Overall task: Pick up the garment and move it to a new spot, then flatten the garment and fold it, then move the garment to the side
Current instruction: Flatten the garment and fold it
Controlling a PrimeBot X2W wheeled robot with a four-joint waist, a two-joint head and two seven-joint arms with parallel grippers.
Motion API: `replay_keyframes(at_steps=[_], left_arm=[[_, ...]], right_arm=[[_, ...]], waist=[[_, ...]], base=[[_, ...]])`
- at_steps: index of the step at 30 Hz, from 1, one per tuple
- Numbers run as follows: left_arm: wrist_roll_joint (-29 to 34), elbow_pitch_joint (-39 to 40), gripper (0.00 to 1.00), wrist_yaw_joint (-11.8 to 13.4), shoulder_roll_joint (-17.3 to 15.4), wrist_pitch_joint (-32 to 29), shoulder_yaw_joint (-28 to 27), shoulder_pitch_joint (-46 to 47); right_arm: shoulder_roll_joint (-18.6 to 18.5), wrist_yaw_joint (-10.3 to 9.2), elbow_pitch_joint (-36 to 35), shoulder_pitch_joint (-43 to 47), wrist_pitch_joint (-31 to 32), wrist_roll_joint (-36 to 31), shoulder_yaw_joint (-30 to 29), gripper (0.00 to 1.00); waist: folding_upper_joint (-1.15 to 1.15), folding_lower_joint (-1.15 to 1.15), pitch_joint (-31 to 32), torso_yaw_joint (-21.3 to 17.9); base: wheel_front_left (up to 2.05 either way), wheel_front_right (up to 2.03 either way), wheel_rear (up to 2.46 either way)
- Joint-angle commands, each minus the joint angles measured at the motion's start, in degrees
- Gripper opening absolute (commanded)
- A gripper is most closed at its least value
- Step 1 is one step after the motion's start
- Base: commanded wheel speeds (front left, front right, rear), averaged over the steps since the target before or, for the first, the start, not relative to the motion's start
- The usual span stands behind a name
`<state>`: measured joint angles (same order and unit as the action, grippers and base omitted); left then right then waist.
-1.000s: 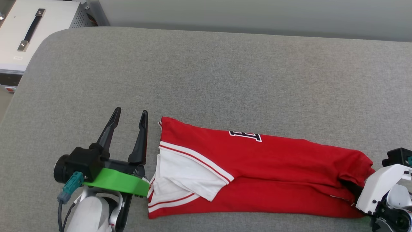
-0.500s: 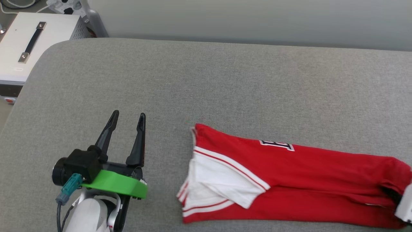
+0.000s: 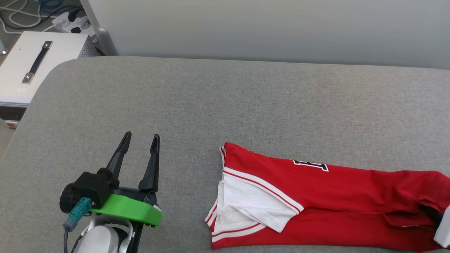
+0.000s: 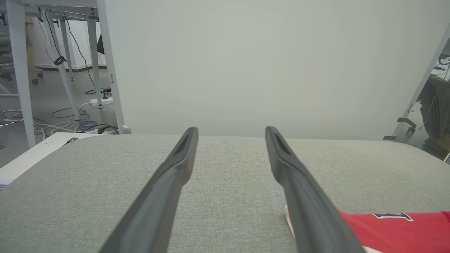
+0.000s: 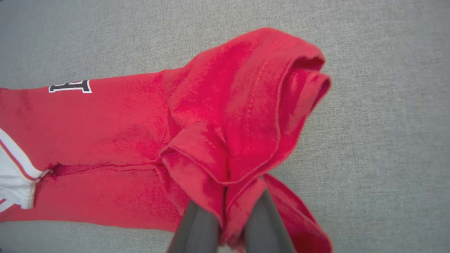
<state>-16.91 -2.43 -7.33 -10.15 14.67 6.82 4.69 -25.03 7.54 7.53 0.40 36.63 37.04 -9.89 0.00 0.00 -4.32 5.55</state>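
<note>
Dark fingers [image 5: 197,228] of the right gripper [image 5: 228,202] pinch the bunched red end of the garment [image 3: 344,200], which lies folded long on the grey cushion [image 3: 246,102]. The left gripper [image 3: 140,137] hovers spread wide and empty, apart to its left.

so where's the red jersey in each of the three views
Head view: the jersey lies lower right, from bottom centre to the right edge.
Left wrist view: jersey in the bottom right corner.
Right wrist view: jersey across left and centre, its bunched end pinched in the shut right gripper.
Shared landmark: the black white-outlined lettering by one long edge.
</note>
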Motion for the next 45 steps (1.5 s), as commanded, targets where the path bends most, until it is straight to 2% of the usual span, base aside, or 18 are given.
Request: replay_keyframes(at_steps=[1, 6, 12, 19, 23, 30, 35, 45], left_arm=[[-0.40, 0.11, 1.00, -0.15, 0.37, 0.33, -0.24, -0.80], [-0.54, 0.26, 1.00, -0.15, 0.84, 0.33, -0.12, -1.00], [-0.75, 0.30, 1.00, -0.15, 1.40, 0.33, -0.06, -0.88], [-0.94, 0.07, 1.00, -0.15, 1.47, 0.33, -0.17, -0.73], [-1.01, 0.02, 1.00, -0.15, 1.31, 0.33, -0.19, -0.55], [-1.31, -0.11, 1.00, -0.15, 0.85, 0.33, -0.90, -0.57], [-1.43, -0.16, 1.00, -0.15, 0.58, 0.33, -0.83, -0.35], [-1.67, -0.18, 1.00, -0.15, 0.40, 0.33, 0.22, 0.04]], right_arm=[[0.81, -0.05, -1.57, 1.18, 0.78, -0.20, 0.50, 0.00], [3.39, -0.05, -8.34, 3.57, 3.84, -0.62, 2.24, 0.00], [8.42, -0.05, -14.66, 3.82, 6.50, -0.10, 4.99, 0.00], [17.23, -0.05, -16.19, 0.47, 7.50, 0.33, 7.98, 0.00], [20.82, -0.05, -15.90, -1.84, 7.38, 1.00, 9.65, 0.00], [22.11, -0.05, -13.03, -4.28, 4.54, 3.20, 14.70, 0.00], [22.14, -0.05, -6.31, -5.98, 0.33, 5.86, 18.57, 0.00], [22.15, -0.05, 4.81, -11.24, -6.17, 6.56, 22.85, 0.00]], waist=[[0.00, 0.00, 0.49, -0.17], [0.00, 0.00, 0.77, 0.00], [0.00, 0.00, 0.37, 0.89], [0.00, 0.00, 0.38, 2.58], [0.00, 0.00, 0.38, 3.59], [0.00, 0.00, 0.39, 4.92], [0.00, 0.00, 0.41, 5.79], [0.00, 0.00, -0.21, 7.26]], base=[[0.00, 0.00, 0.00], [0.00, 0.00, 0.00], [0.00, 0.00, 0.00], [0.00, 0.00, 0.00], [0.00, 0.00, 0.00], [0.00, 0.00, 0.00], [0.00, 0.00, 0.00], [0.00, 0.00, 0.00]])
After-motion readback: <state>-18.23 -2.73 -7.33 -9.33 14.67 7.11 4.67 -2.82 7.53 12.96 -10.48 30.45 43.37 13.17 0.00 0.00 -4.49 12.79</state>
